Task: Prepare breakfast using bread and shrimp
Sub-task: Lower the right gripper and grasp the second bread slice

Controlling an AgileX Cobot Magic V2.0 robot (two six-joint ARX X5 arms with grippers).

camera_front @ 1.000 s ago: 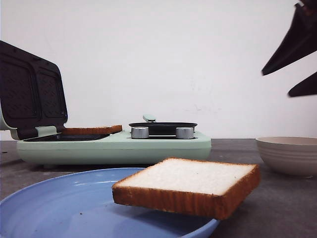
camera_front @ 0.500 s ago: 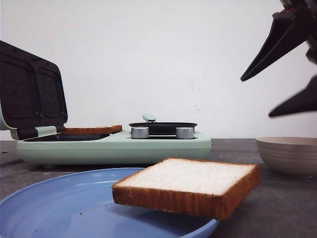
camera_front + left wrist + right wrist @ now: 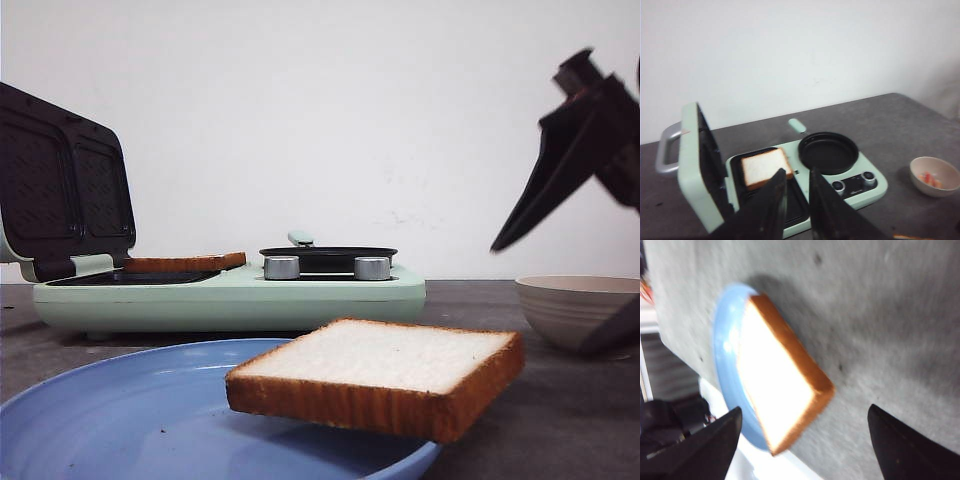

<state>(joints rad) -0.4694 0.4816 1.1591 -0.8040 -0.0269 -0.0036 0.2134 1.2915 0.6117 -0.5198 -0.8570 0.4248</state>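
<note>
One bread slice lies on the blue plate, jutting over its rim; the right wrist view shows this bread on the plate too. A second bread slice rests in the open sandwich maker, seen edge-on as toast in the front view. Orange-red shrimp lies in a beige bowl. My right gripper hangs wide open by the bowl, above and right of the plate's bread, its jaws empty. My left gripper hovers in front of the sandwich maker, slightly open and empty.
The mint-green sandwich maker has its dark lid raised at the left, a round black pan and two metal knobs. A white wall stands behind the grey table.
My right gripper has come down and leftward from the upper right corner, turning as it moved; its lower finger now overlaps the bowl. The bread and plate have not moved.
</note>
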